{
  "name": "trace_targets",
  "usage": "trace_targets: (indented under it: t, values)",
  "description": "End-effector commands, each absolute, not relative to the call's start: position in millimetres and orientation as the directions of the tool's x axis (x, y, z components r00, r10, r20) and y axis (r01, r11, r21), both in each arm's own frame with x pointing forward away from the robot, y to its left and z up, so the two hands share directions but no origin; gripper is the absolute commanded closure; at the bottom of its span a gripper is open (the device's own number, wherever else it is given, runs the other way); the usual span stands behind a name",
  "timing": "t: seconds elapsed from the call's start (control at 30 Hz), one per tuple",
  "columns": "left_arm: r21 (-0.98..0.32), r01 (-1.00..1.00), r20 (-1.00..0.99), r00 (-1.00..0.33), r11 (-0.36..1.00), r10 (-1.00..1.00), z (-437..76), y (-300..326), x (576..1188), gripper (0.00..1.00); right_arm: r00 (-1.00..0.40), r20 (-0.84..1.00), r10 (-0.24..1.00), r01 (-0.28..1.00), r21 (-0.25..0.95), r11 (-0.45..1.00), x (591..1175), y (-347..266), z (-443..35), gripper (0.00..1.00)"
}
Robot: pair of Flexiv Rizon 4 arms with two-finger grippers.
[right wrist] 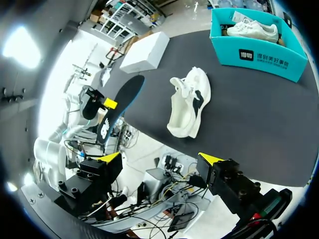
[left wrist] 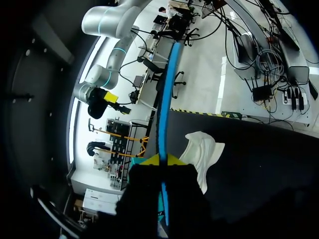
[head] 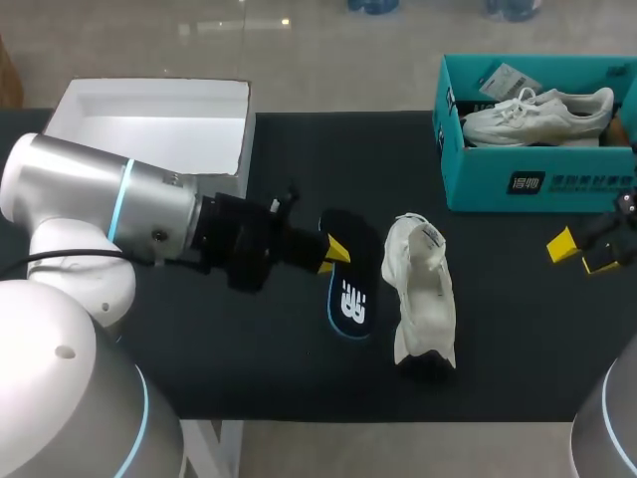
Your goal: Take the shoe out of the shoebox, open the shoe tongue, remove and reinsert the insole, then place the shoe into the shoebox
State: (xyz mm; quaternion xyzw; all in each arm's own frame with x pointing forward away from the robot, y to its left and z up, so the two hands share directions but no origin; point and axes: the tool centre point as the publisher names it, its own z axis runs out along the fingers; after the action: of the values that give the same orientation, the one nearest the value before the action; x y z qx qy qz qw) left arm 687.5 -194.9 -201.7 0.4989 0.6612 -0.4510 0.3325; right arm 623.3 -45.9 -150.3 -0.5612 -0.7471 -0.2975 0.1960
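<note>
Insole out, shoe on table. Judgement: the removal half of the insole step is done and the reinsertion is to come.

- Left gripper (head: 333,254): closed on the black insole (head: 350,284), which has a blue rim and a white logo. The yellow tips pinch it by one long side edge, near the middle, and the logo end points toward the near edge. In the left wrist view the insole (left wrist: 164,99) runs edge-on straight out between the fingers of the left gripper (left wrist: 160,160). It is a thin pinch across the flat faces, with the fingers close together. The right wrist view shows the insole (right wrist: 119,107) raised off the table and tilted. Holding it by its side edge probably leaves an end clear to lead into the shoe mouth.
- White shoe (head: 420,289): lies on the black table (head: 249,368) just right of the insole, near the middle, with its length running near to far. It is slack and collapsed, with the opening loose. Nothing holds it. I cannot tell which end is the toe.
- Right gripper (head: 580,254): at the right edge of the table, well apart from the shoe. In its own view the right gripper (right wrist: 159,158) has its fingers spread wide and nothing between them. It looks parked, and is likely the one to steady the shoe for reinsertion.
- Teal shoebox (head: 537,179): far right corner, open, with a second white shoe (head: 537,115) inside.
- White box (head: 154,124): far left, open.
</note>
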Motion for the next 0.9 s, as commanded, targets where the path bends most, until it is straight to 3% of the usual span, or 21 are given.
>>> trace_targets:
  t: [0.03,0.67,0.9]
  values:
    - [-0.263,0.96,-0.889,-0.281,0.097,0.363,-201.7,-196.4,687.3,1.0,-0.293,0.626,0.723,0.955,0.225,0.192,622.3,-46.0,-151.3,0.0]
    - [-0.263,0.96,-0.889,-0.281,0.097,0.363,-201.7,-196.4,687.3,1.0,-0.293,0.626,0.723,0.955,0.225,0.192,622.3,-46.0,-151.3,0.0]
    - [-0.426,0.901,-0.807,-0.418,0.078,0.417,-216.7,-201.8,671.9,1.0,-0.293,0.626,0.723,0.955,0.225,0.192,622.3,-46.0,-151.3,0.0]
